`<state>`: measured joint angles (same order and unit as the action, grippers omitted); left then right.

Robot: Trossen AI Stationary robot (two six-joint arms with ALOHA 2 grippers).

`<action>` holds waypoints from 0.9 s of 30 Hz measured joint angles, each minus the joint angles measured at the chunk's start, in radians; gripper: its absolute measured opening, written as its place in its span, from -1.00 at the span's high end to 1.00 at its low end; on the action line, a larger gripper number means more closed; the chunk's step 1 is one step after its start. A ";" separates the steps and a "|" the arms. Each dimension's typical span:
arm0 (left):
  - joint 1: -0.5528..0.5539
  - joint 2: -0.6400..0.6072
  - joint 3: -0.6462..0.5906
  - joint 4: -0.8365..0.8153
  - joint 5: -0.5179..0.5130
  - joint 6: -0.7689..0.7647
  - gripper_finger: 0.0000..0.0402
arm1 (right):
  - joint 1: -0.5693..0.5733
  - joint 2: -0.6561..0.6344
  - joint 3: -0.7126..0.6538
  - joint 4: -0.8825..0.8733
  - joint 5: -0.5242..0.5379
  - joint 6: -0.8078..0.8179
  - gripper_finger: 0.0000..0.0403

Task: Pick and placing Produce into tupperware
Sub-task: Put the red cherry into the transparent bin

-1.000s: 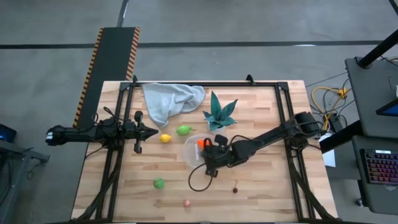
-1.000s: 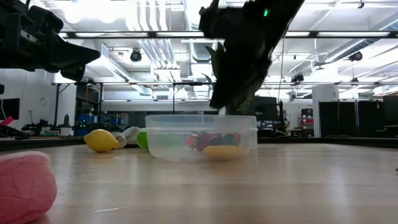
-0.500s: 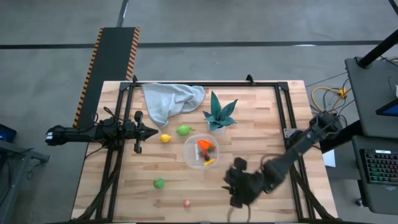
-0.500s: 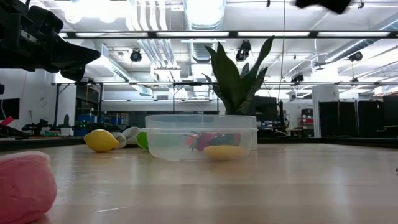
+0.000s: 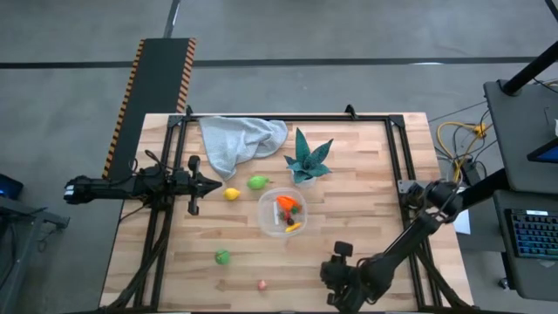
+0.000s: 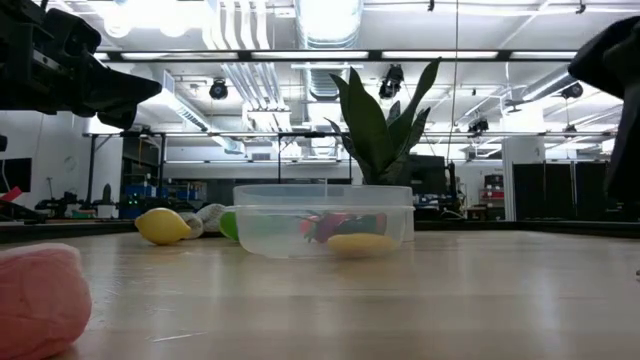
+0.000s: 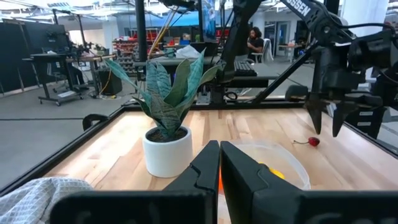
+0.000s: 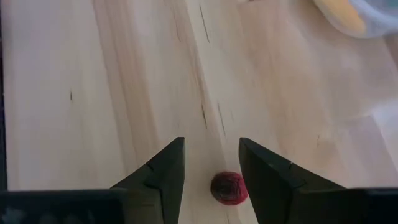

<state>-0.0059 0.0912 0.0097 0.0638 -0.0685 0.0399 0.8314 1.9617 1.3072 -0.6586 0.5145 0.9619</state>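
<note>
The round clear tupperware (image 5: 267,212) (image 6: 325,222) sits mid-table and holds an orange carrot (image 5: 285,202) and a yellow piece (image 5: 294,226). Loose on the wood lie a lemon (image 5: 232,194), two green pieces (image 5: 258,182) (image 5: 223,256), a pink piece (image 5: 261,284) (image 6: 38,300) and a small dark red cherry (image 8: 228,188) (image 7: 313,142). My right gripper (image 8: 211,144) (image 5: 335,269) hangs open over the cherry, fingers pointing down, one on each side, apart from it. My left gripper (image 7: 219,163) (image 5: 209,185) waits shut by the table's left side.
A teal spiky plant in a white pot (image 5: 307,161) (image 7: 166,149) stands just beyond the tupperware. A pale grey-blue cloth (image 5: 240,139) lies bunched toward the far edge. Dark frame rails (image 5: 166,218) run along both sides. Bare wood lies between the tupperware and the near edge.
My right gripper has left the tupperware, swung toward the table's near edge and slightly right, and now hangs over the cherry. The arm has folded back toward the right rail. Nothing on the table has moved.
</note>
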 joint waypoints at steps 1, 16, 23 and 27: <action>0.000 0.001 0.000 0.000 0.000 0.000 1.00 | 0.001 0.003 0.000 -0.001 -0.012 0.002 0.29; 0.000 0.005 0.000 0.000 -0.016 0.001 1.00 | 0.028 0.005 -0.031 -0.061 -0.044 0.087 0.29; 0.000 0.005 0.000 0.000 -0.016 0.001 1.00 | 0.026 0.005 -0.087 -0.036 -0.044 0.138 0.29; 0.000 0.005 0.000 0.000 -0.016 0.001 1.00 | 0.026 0.005 -0.108 0.038 -0.043 0.131 0.29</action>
<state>-0.0061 0.0959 0.0097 0.0636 -0.0841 0.0410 0.8570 1.9663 1.1990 -0.6208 0.4713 1.0927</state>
